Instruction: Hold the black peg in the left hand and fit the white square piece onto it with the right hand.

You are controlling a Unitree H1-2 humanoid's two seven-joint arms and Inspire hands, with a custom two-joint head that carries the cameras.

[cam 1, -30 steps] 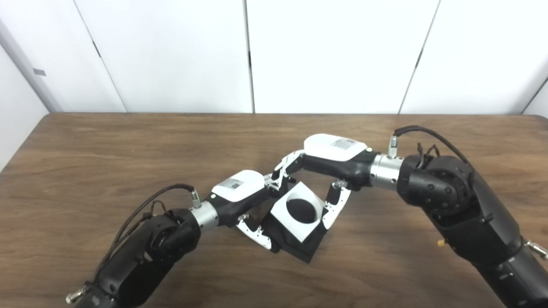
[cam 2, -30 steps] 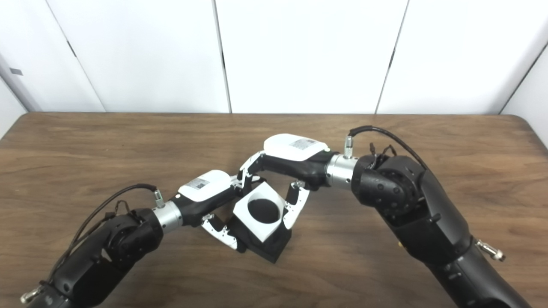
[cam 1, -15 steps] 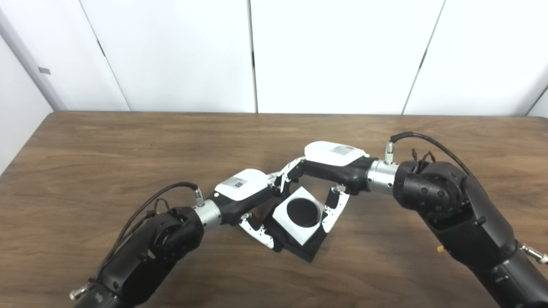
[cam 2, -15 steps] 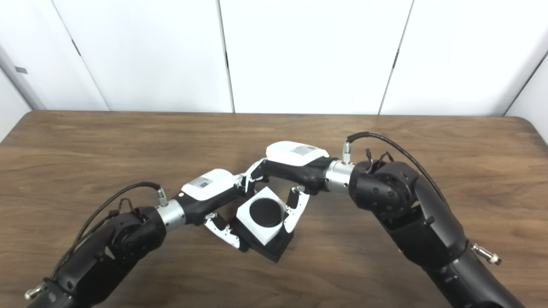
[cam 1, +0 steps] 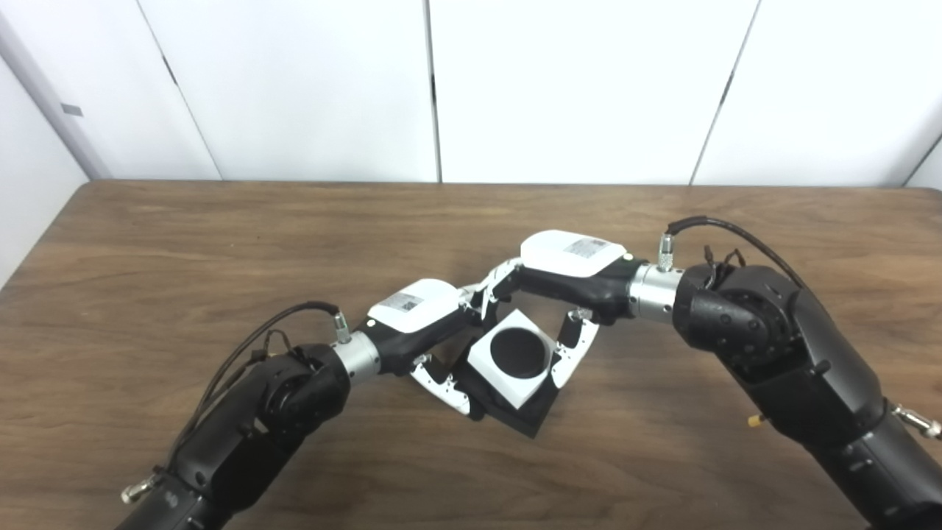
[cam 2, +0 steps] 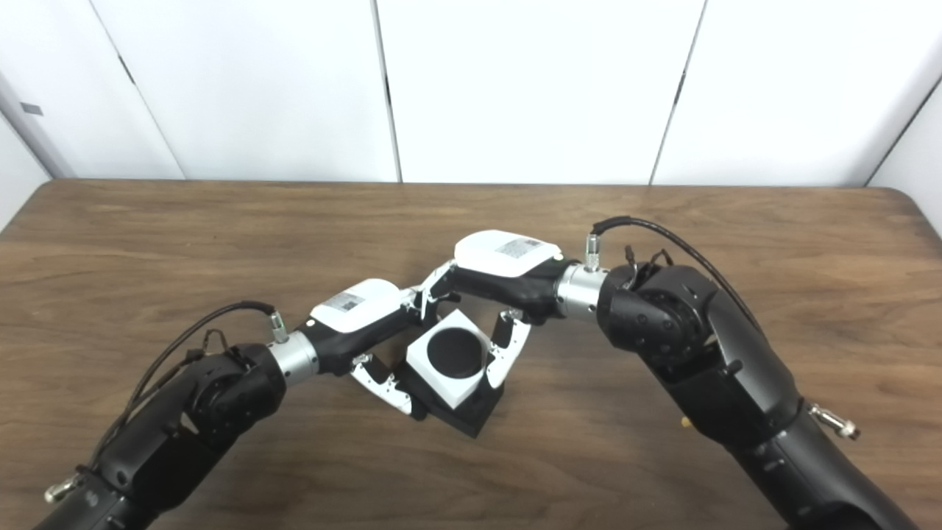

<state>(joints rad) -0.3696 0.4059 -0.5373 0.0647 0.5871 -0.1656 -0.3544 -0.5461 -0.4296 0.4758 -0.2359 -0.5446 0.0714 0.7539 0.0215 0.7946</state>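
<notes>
The white square piece (cam 1: 491,364) sits over the black peg (cam 1: 517,350), whose round top fills its hole. The peg's black square base (cam 1: 524,418) rests on the wooden table (cam 1: 221,250). My left hand (cam 1: 423,331) is shut on the peg's base from the left, its fingers (cam 1: 440,386) against the base's side. My right hand (cam 1: 567,283) is shut on the white square piece, with fingers (cam 1: 572,353) on its right side and others at its far corner. The same scene shows in the right eye view, with the white piece (cam 2: 436,379) between both hands.
The table's back edge (cam 1: 471,184) meets a white panelled wall. Both black forearms (cam 1: 780,353) come in low over the table from the bottom corners. A cable (cam 1: 728,232) loops above the right wrist.
The white piece has settled lower on the peg, whose top now fills the hole. The camera has shifted a little. Both hands keep their hold.
</notes>
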